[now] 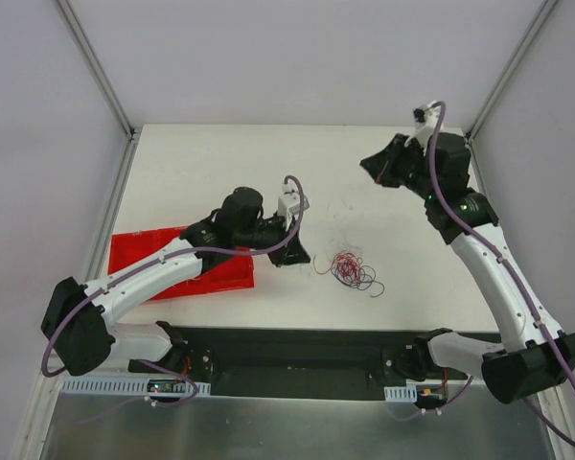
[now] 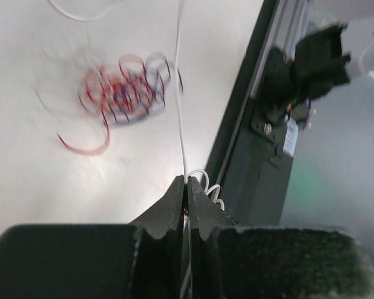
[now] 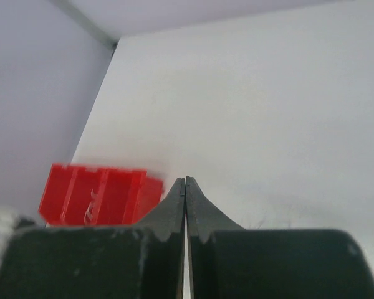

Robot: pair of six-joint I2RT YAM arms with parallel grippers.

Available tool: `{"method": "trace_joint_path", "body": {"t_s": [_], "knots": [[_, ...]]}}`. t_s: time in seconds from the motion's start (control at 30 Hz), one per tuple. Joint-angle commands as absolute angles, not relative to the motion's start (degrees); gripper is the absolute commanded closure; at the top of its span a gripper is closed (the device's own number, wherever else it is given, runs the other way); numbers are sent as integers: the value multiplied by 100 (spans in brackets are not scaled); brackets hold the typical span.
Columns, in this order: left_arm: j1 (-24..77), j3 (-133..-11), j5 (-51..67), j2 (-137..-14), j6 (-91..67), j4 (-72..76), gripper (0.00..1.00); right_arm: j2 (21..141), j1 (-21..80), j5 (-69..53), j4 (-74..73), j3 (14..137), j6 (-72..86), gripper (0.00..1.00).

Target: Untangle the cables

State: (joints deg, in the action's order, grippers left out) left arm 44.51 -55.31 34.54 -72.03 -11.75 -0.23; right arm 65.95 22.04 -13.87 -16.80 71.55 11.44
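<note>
Cables [image 1: 351, 270] on table [image 1: 230, 172], just right of left tool [image 1: 299, 257]; tray [image 1: 134, 257] further left; right tool [image 1: 368, 164] behind, well apart.

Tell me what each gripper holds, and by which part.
The left gripper pinches one whitish wire partway along its length, clear of the red tangle. The right gripper is shut, with nothing visibly held.

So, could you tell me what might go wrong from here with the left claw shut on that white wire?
1. The left claw pinches the white wire only at its tips, so it may slip out.
2. That wire runs past the tangle; if hooked there, a pull could drag the whole tangle.
3. The right claw is shut and far off, so nothing pins the tangle.
</note>
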Motion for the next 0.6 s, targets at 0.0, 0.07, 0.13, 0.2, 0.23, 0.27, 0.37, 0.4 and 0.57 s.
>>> {"method": "trace_joint_path", "body": {"t_s": [0.0, 0.07, 0.13, 0.2, 0.23, 0.27, 0.37, 0.4, 0.57], "knots": [[4518, -4932, 3762, -7356, -1371, -1011, 100, 6767, 1574, -562, -422, 7997, 1503, 100], [4509, -4817, 3753, -7391, -1380, -1011, 100, 6899, 1512, -615, -343, 8129, 1494, 100], [4509, -4694, 3674, -7400, -1406, -1037, 100, 7004, 1503, -572, -325, 8226, 1416, 100], [4509, -4641, 3621, -7374, -1389, -1081, 100, 7075, 1494, -676, -343, 8305, 1301, 100], [4500, -4641, 3569, -7322, -1371, -1081, 100, 7101, 1485, -859, -369, 8314, 1196, 100], [4500, -4684, 3534, -7278, -1362, -1081, 100, 7110, 1485, -1148, -413, 8297, 1030, 100], [4465, -4947, 3656, -7207, -1301, -1099, 100, 7102, 1512, -2176, -475, 7868, 827, 100], [4465, -5044, 3743, -7207, -1275, -1107, 100, 7067, 1538, -2623, -405, 7596, 678, 100], [4412, -5229, 4130, -6971, -941, -1151, 100, 6444, 1792, -4075, 707, 5682, 482, 54]]}}
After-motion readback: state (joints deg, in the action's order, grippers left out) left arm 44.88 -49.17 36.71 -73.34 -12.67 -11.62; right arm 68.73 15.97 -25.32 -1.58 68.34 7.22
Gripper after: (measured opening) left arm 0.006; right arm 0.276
